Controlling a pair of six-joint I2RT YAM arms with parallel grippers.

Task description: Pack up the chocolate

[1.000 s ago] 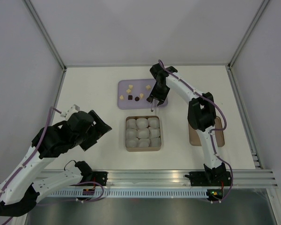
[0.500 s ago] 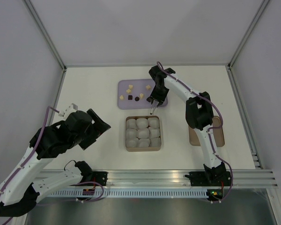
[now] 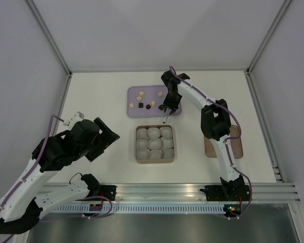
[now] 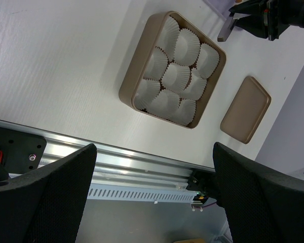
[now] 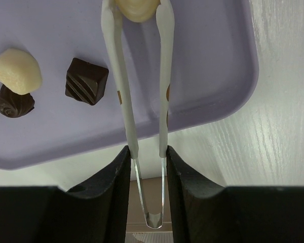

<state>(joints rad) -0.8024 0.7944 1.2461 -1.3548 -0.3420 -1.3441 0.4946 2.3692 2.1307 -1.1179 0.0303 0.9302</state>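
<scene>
We pinched a cream chocolate (image 5: 137,9) with tongs (image 5: 165,76).
Right jaws held the tongs, left jaws were wide; a weak squeeze could drop the chocolate.

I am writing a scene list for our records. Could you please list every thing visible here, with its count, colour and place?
table: one, white, under everything
tray: one, purple, far middle of the table
cream chocolates: about five, pale cream, on the tray; one sits between the tong tips
dark chocolates: at least two, dark brown, on the tray
box: one, tan, just nearer than the tray
paper cups: nine, white, inside the box
lid: one, tan, right of the box
tongs: one pair, pale metal, in the right end effector
left end effector: open, holding nothing
right end effector: squeezing the tongs over the tray
</scene>
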